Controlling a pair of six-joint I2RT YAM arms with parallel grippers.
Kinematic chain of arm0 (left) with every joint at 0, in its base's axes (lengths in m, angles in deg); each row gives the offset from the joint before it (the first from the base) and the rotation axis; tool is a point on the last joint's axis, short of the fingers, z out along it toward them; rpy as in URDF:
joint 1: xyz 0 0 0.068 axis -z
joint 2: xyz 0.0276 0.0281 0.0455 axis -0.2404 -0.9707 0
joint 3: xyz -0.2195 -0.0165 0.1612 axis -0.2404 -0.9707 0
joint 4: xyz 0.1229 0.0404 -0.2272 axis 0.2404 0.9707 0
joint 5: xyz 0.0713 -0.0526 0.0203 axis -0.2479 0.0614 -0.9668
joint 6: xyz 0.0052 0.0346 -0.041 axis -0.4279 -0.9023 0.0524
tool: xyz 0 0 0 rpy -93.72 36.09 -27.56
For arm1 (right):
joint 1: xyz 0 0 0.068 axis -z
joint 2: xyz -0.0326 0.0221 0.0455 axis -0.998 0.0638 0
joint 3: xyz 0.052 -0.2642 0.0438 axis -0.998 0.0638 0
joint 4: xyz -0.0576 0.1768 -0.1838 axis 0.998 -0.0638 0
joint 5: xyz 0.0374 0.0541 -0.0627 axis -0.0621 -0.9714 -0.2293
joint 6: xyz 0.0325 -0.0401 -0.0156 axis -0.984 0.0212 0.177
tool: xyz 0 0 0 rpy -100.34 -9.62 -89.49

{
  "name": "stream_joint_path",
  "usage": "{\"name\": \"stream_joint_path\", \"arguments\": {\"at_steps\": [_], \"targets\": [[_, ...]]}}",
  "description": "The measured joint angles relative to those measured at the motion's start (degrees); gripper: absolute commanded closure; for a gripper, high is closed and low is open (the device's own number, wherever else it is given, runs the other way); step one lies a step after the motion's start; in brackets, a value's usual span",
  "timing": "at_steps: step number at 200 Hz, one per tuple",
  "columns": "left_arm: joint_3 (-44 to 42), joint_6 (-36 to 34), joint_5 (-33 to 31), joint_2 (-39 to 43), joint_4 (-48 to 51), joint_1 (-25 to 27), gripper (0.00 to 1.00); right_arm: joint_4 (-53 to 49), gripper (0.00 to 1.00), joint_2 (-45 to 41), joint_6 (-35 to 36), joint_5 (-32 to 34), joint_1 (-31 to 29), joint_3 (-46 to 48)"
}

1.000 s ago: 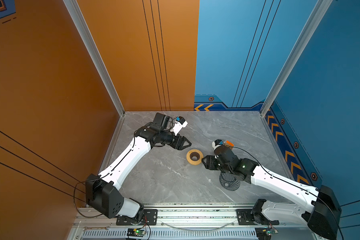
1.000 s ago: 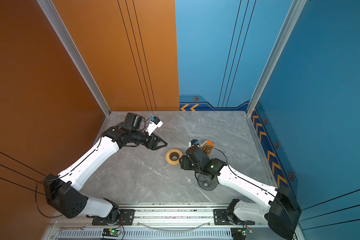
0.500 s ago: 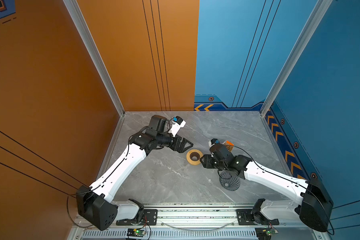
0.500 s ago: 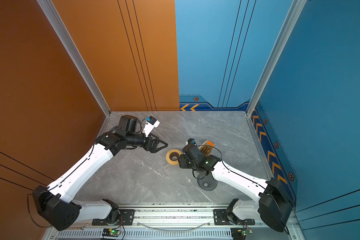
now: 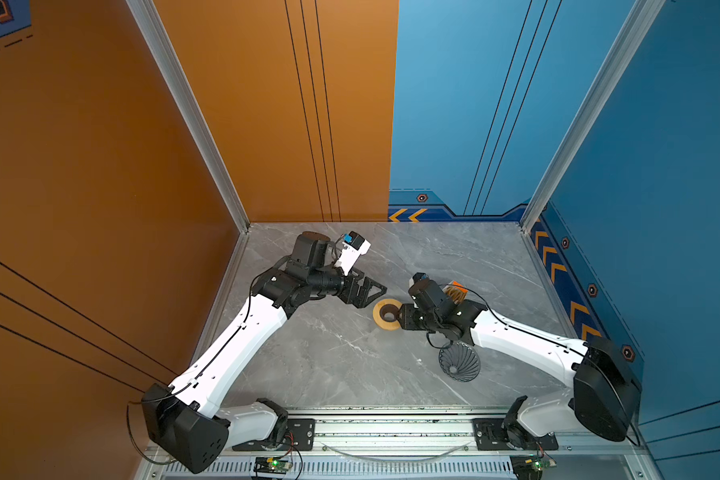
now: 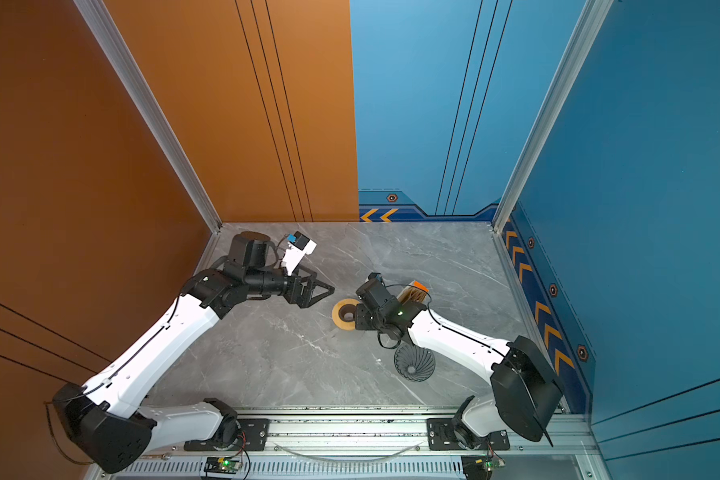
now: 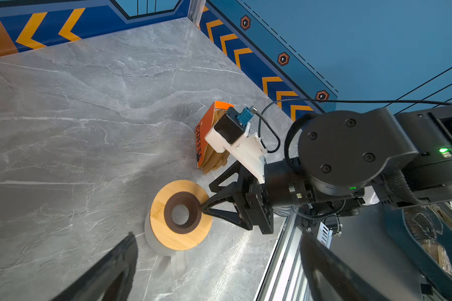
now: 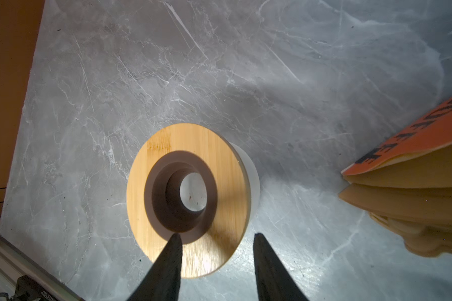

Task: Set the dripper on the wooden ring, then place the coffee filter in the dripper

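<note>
- The left claw [image 5: 373, 296] hangs wide open and empty, just beside a flat tan wooden ring [image 5: 386, 314] with a dark hole.
- The right claw [image 8: 217, 234] stands part open astride that ring's rim, gripping nothing.
- The dark grey ribbed cone-shaped dripper [image 5: 459, 365] rests on the grey marble surface [image 5: 329, 361] beside the right arm, apart from both claws.
</note>
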Motion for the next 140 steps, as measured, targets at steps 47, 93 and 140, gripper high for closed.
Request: {"name": "stream_joint_path", "arguments": {"at_steps": [47, 93, 140], "targets": [[0.0, 0.0, 0.0, 0.0, 0.0, 1.1, 0.02, 1.3, 0.57, 1.1, 0.0, -0.4, 0.4, 0.0], [0.0, 0.0, -0.4, 0.0, 0.0, 1.1, 0.02, 2.6, 0.58, 1.9, 0.0, -1.5, 0.4, 0.0], [0.0, 0.0, -0.4, 0.0, 0.0, 1.1, 0.02, 3.0, 0.6, 2.1, 0.0, -1.7, 0.4, 0.0]]}}
